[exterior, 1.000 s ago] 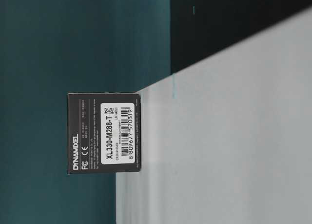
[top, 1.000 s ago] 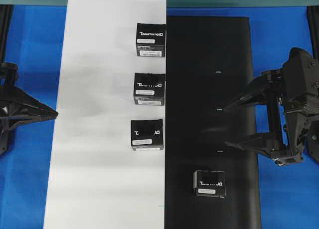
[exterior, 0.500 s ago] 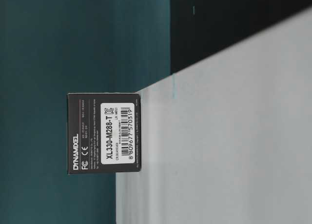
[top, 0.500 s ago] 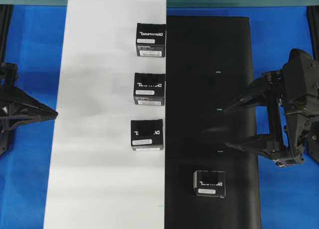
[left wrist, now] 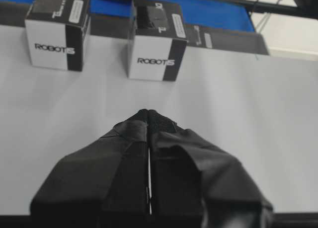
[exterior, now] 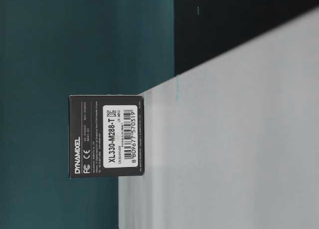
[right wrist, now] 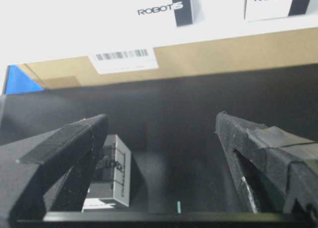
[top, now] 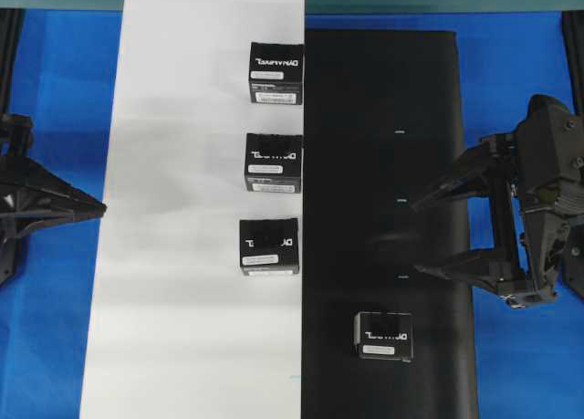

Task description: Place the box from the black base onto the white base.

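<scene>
Your box [top: 383, 335] sits alone on the black base [top: 383, 163]; three look-alike boxes [top: 270, 246] line the white base [top: 182, 255]. Right gripper [top: 422, 235] spread empty nearby, left gripper [top: 99, 206] clenched.

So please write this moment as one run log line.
right gripper: open, empty, above black base | box: on black base | left gripper: shut
</scene>
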